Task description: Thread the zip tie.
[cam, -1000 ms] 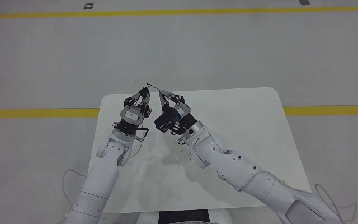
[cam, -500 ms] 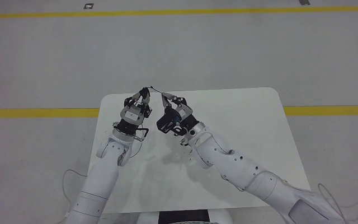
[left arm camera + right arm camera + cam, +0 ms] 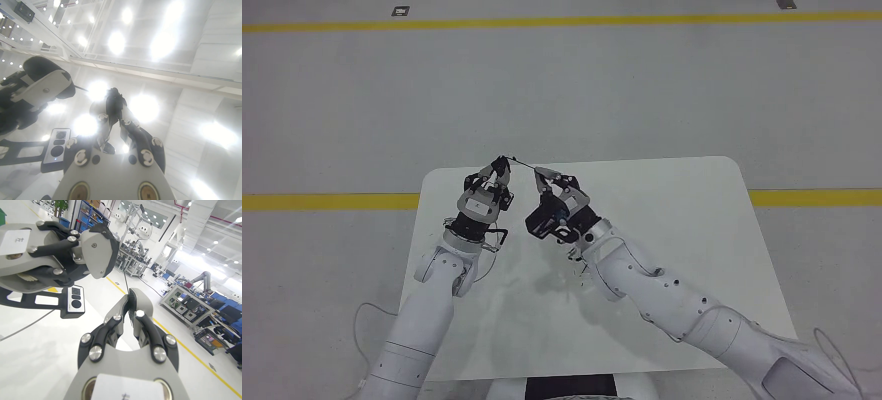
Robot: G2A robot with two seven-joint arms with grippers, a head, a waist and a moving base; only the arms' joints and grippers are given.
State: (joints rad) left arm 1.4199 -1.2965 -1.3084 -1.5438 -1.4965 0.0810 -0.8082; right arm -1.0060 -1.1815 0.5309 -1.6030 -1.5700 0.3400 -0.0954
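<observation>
Left end effector point(image 3: 114, 92) and right end effector point(image 3: 130, 295) hide zip tie point(image 3: 124, 274) ends.

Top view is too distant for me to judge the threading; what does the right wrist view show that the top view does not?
Right wrist view: the right gripper close up, jaws shut on the thin black zip tie, with workbenches behind. Top view: the white table outlined beneath both arms. Both: the zip tie stretched between the right gripper and the left gripper, tips close together.

The zip tie point(image 3: 522, 163) is being held between the left gripper point(image 3: 501, 160) and the right gripper point(image 3: 539, 171) (near each other) above the table point(image 3: 692, 200).
</observation>
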